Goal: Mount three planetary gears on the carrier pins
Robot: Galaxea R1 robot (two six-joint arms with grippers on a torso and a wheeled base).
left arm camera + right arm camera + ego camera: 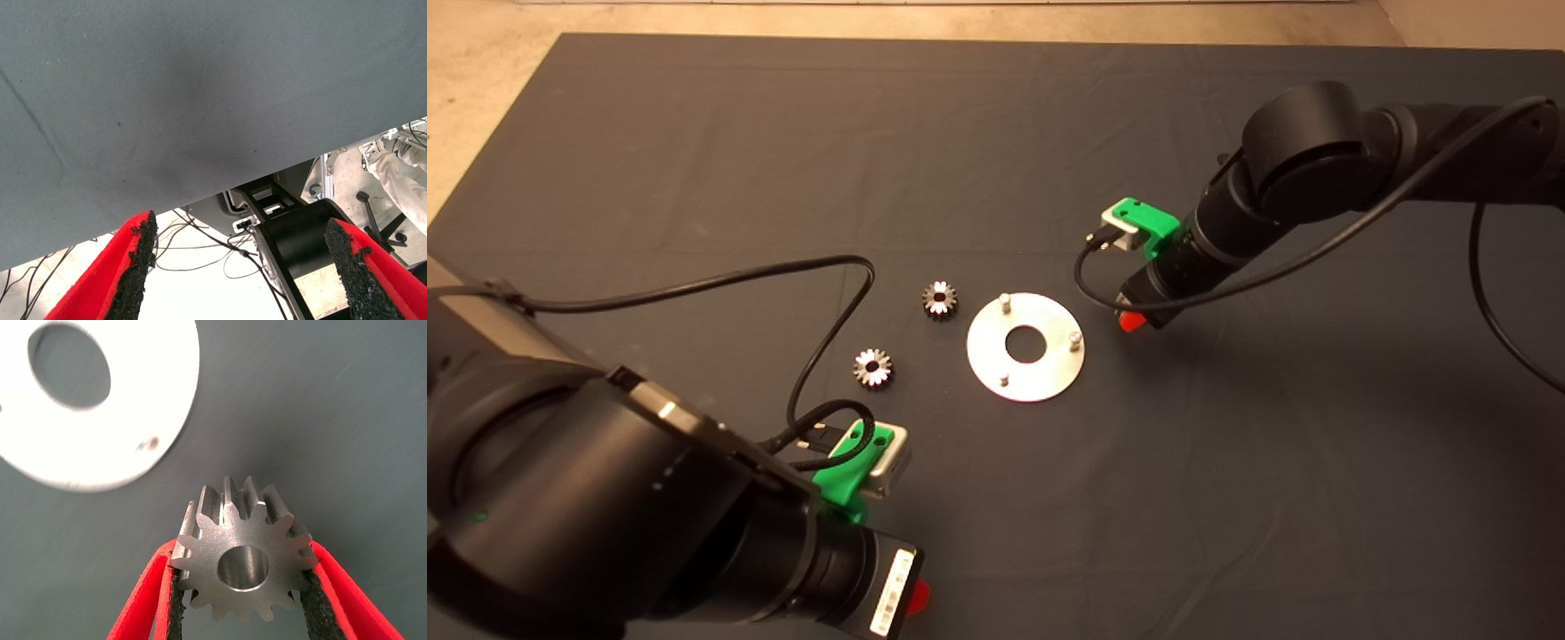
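Surface: a dark grey cloth mat [996, 160] covers the tabletop, with pale floor [480, 53] past its far and left edges.
Left arm: the large black arm enters from the lower left edge, and its green left gripper [237, 267] hangs over the mat's near edge, well apart from the parts.
Left jaws: open and empty; between the red fingers [137, 260] the wrist view shows cables, black equipment and a person's leg [403, 177] beyond the mat.
Right arm: the black arm reaches in from the upper right, and its green right gripper [240, 600] sits just beside the disc's right rim.
Right jaws: closed on one dark-grey toothed metal gear [241, 550], gripped by its toothed sides, its bore facing the wrist camera.
Carrier: a flat round silver disc [1040, 373] with a large centre hole lies near the middle of the mat.
Carrier pins: three short silver pegs [1004, 302] stand up from the disc, all bare.
Loose gears: two small dark-grey toothed gears lie flat on the mat left of the disc, one [939, 299] near its upper left rim, the other [872, 367] further left and nearer.
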